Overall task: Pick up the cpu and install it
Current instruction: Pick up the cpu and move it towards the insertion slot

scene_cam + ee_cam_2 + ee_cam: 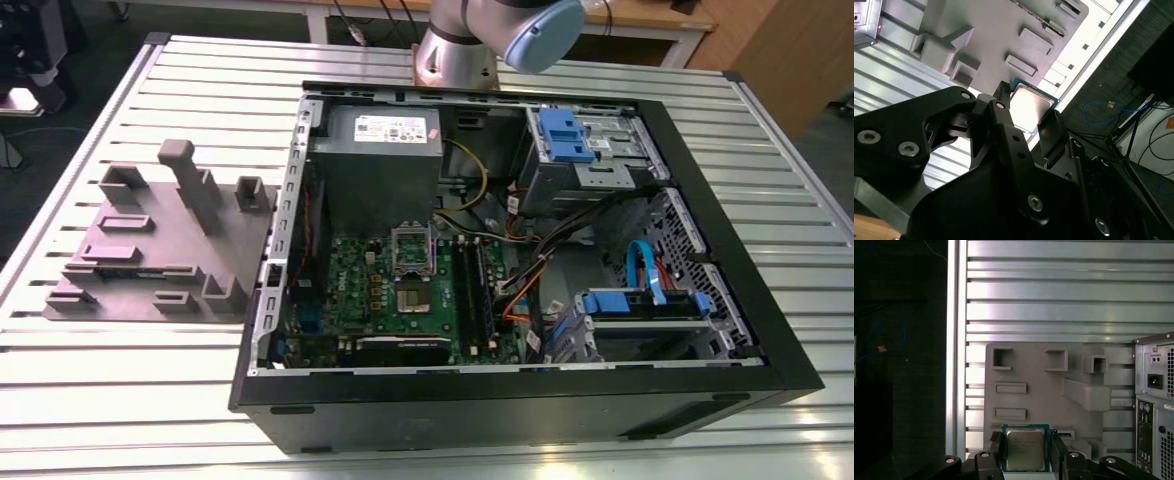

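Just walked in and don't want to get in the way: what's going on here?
The robot arm's black gripper is shut on the small flat square silvery cpu, holding it by two opposite edges above the grey moulded block on the slatted metal table. The open black computer case with its green board lies beside the block; the cpu is not yet installed.

One cpu (1025, 448) is sitting between the fingers (995, 446) of the one claw (1026, 441). One grey block (1039, 365) is lying beneath the claw, and one open computer case (534, 400), off to its side, is housing one green board (350, 272).
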You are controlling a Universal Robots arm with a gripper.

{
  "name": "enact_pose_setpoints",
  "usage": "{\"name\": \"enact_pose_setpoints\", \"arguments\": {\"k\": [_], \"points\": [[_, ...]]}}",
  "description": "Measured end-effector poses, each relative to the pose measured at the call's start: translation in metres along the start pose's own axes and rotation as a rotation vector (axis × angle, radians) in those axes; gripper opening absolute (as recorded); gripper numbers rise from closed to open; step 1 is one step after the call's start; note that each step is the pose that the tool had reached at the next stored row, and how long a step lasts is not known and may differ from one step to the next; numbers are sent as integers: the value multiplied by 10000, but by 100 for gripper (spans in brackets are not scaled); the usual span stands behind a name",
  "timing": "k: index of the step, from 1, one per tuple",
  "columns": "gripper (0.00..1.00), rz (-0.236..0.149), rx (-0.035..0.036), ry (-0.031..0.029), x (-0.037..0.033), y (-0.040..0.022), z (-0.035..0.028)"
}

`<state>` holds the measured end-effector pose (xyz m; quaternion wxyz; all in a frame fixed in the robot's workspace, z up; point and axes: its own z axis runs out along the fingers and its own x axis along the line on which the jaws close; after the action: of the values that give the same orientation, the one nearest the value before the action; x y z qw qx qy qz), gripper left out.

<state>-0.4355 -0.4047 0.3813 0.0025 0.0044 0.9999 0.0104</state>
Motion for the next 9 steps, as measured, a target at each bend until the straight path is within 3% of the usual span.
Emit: {"name": "enact_pose_setpoints", "arguments": {"k": [9], "points": [[47, 1, 1, 1, -26, 0, 0]]}}
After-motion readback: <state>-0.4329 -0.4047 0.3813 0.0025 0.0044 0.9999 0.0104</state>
